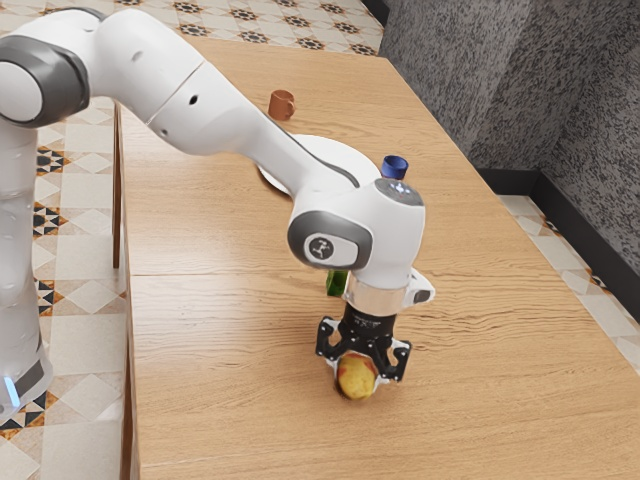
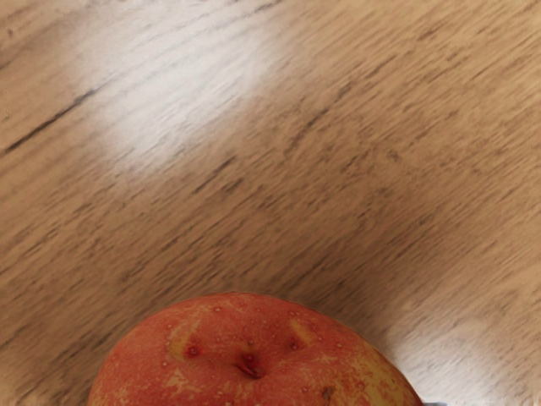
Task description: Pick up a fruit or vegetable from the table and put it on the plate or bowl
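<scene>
A long wooden desk (image 1: 220,300) stands on a patterned tile floor (image 1: 70,260) beside a grey speckled wall (image 1: 500,70). The white robot arm (image 1: 200,100) comes in from the exterior view's upper left and bends down over the near half of the desk. A white plate (image 1: 338,155) lies farther back on the desk, partly hidden behind the arm's forearm.

The black hand (image 1: 360,372) points straight down, low over the wood, with a red-and-yellow fruit (image 1: 356,380) directly under it, well apart from the plate. Whether the hand is clamped on the fruit or merely around it cannot be told from the side. The fruit sits at desk level or just above it, with a small shadow beneath.

From the wrist camera, the fruit (image 2: 254,355) shows a speckled red skin and a dimple on top, with bare wood grain (image 2: 279,152) beyond it.

A small brown cup (image 1: 282,103) stands behind the plate. A small blue cup (image 1: 394,166) stands just beside the plate's edge, toward the exterior view's right. A small green item (image 1: 337,283) peeks out behind the wrist; what it is cannot be told.
</scene>
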